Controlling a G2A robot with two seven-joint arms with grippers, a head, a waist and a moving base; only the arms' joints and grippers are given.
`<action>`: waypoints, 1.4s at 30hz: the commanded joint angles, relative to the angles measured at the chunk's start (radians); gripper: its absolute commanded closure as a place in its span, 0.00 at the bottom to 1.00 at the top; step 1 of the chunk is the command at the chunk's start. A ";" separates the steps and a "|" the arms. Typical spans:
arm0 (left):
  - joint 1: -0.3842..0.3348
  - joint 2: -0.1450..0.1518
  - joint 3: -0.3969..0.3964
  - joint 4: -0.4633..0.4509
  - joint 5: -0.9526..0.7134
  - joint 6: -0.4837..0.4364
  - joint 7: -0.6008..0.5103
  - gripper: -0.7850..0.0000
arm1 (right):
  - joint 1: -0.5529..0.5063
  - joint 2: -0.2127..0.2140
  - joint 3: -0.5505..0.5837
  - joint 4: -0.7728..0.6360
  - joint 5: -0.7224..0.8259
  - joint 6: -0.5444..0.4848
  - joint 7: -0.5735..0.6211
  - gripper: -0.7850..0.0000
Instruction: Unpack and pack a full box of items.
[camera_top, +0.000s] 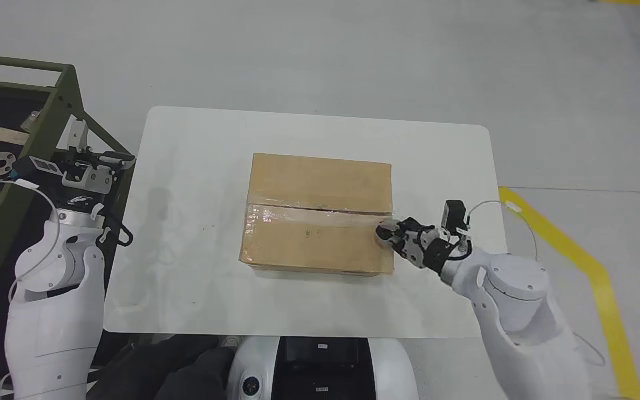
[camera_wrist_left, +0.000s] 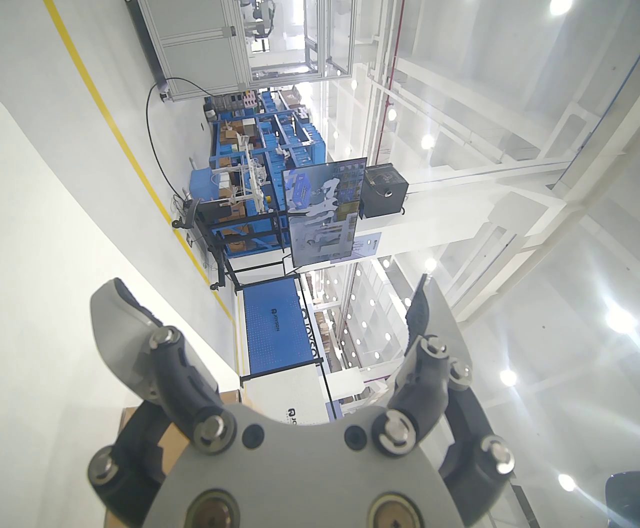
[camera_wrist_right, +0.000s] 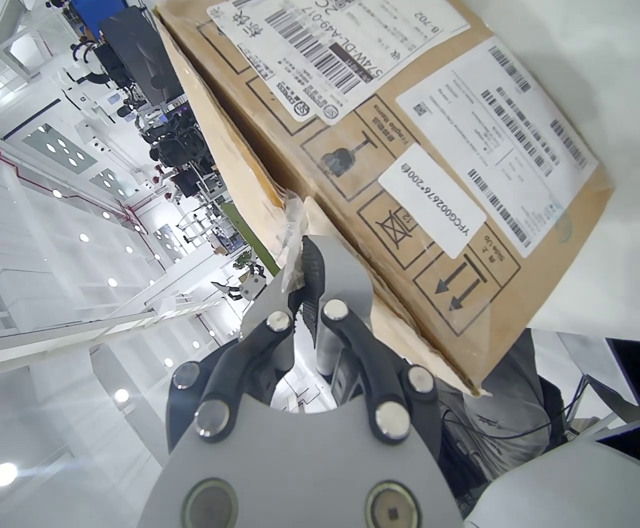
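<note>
Cardboard box (camera_top: 320, 212) sits mid-bench (camera_top: 190, 270), flaps shut, w/ clear tape seam (camera_top: 300, 210) running side to side across its top. Box stands well in from all four bench edges. Widest margin is on robot's left, narrower strips front & back.

Right pincer (camera_top: 386, 232) is at box's right-hand top edge, where the seam runs out. Wrist view shows it pinched narrow on a crinkled tape end (camera_wrist_right: 292, 230) that lifts off the box edge. Labels cover the box side just beside it.

Left pincer (camera_wrist_left: 270, 287) is at bench's left edge, well apart from box, near an olive frame (camera_top: 62, 92). Its jaws are spread wide w/ nothing between.
</note>
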 joint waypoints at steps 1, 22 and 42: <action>0.000 0.000 0.000 0.000 0.000 0.000 0.000 0.00 | 0.001 0.002 -0.005 -0.026 -0.026 -0.013 -0.012 1.00; 0.000 0.000 0.000 0.000 0.000 0.000 0.000 0.00 | 0.004 0.034 -0.111 -0.239 -0.407 -0.167 -0.008 1.00; 0.000 0.000 0.000 0.000 0.000 0.000 0.000 0.00 | -0.025 0.037 -0.044 -0.132 -0.309 -0.029 -0.008 1.00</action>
